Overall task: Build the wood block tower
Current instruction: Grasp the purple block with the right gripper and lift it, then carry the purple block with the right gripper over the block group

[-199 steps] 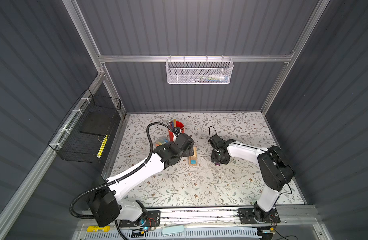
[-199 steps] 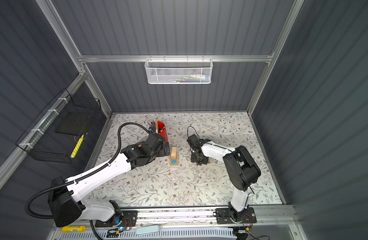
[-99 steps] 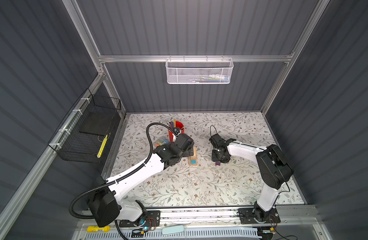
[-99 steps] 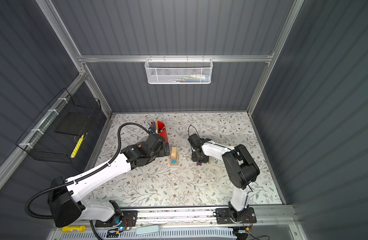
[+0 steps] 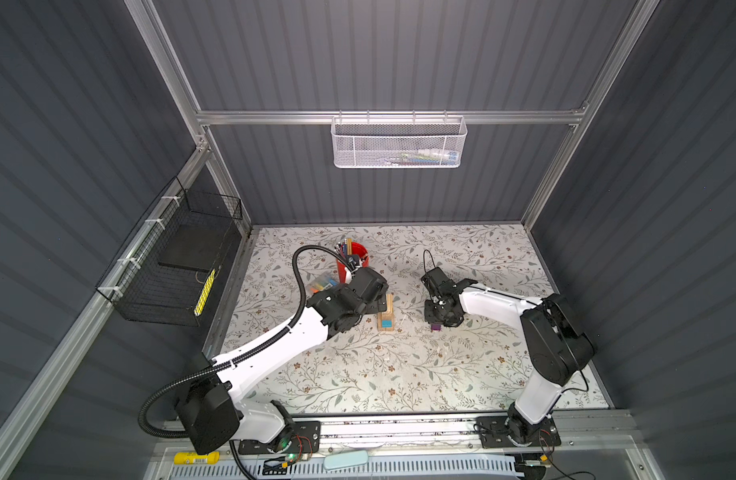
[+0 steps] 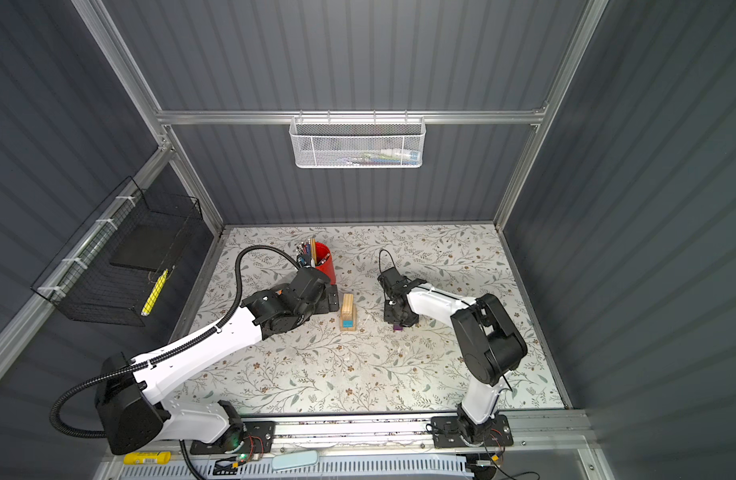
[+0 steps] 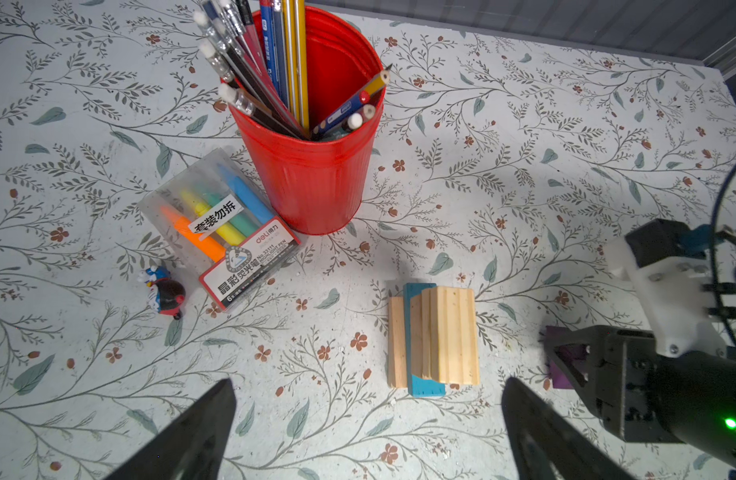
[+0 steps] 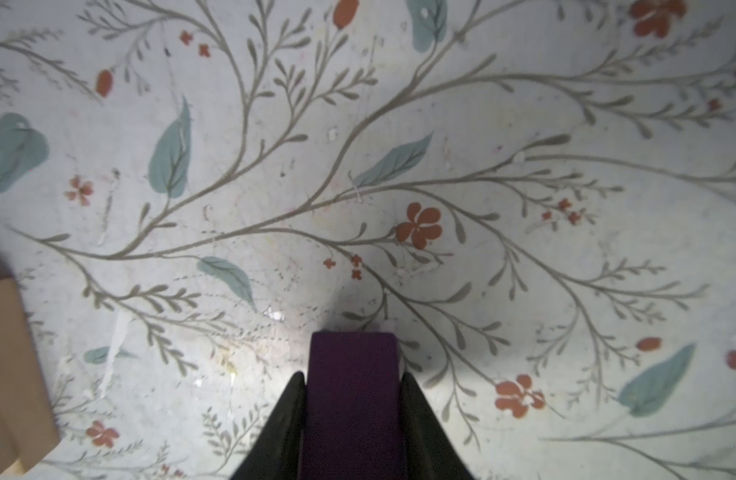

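Fingers of the right gripper (image 8: 353,376) are pressed against both sides of the purple block (image 8: 351,415), which is set on the floral table (image 8: 399,166) near the tower (image 5: 386,316) of tan bricks and the blue block (image 5: 386,323). The left gripper (image 7: 368,384) is held spread wide beside the tower.

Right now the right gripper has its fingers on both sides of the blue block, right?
No, not the blue block. The right gripper has its fingers on both sides of the purple block, as the right wrist view shows.
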